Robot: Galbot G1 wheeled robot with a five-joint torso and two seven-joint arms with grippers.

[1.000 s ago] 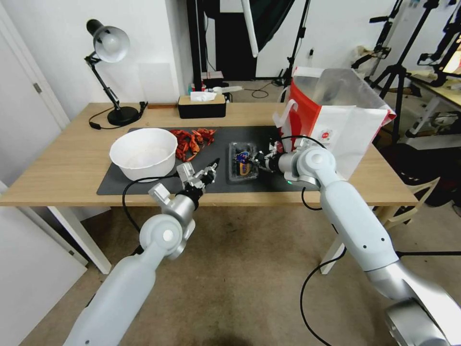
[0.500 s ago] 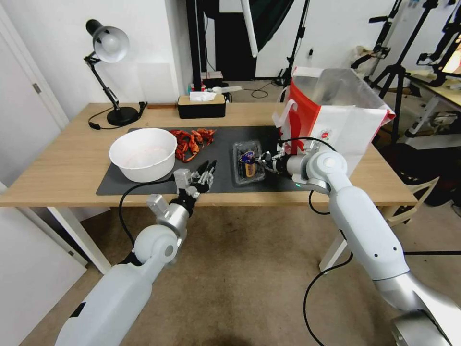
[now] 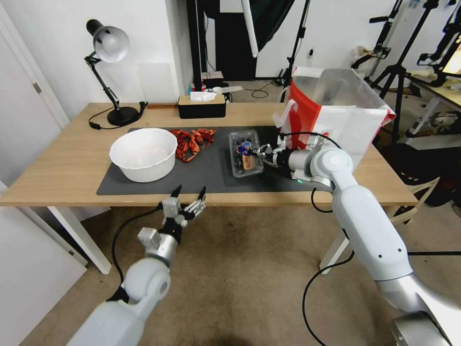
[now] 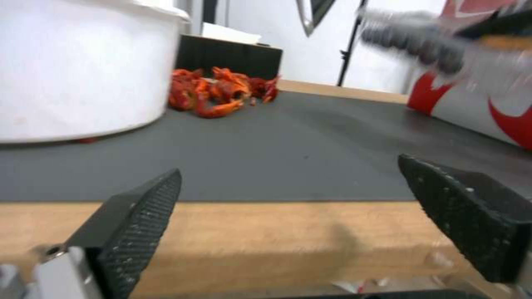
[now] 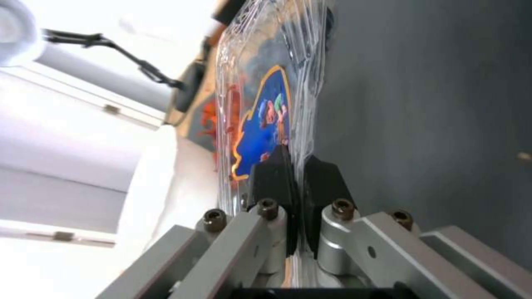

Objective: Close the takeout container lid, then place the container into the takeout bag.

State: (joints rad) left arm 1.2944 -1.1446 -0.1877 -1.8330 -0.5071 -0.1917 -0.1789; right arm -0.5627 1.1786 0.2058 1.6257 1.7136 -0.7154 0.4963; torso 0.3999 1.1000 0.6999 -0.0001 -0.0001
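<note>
The takeout container (image 3: 246,155), a small clear clamshell box of dark berries, hung tilted just above the black mat (image 3: 201,174) on the wooden table (image 3: 62,158), pinched at its right rim by the right gripper (image 3: 258,152). The takeout bag (image 3: 336,120), the largest thing on the table, stood open with its silvery lining showing just beyond that arm, empty as far as could be seen. Left of it sat the white bowl (image 3: 143,154), with a heap of red crayfish (image 3: 192,139) between bowl and box. In the right wrist view the black fingers (image 5: 274,174) were pressed together on the thin plastic edge of the container (image 5: 266,104), the lid (image 5: 260,124) with its blue label lying flat against the lower half, so the closing step looked done. The left gripper (image 3: 188,193) hovered off the table's near edge, its two fingers (image 4: 139,207) spread wide and holding nothing. By this reading the job stood roughly half finished: the box was shut and gripped, lifted clear of the mat on one side at least, but not yet carried over the bag's mouth or lowered inside
</note>
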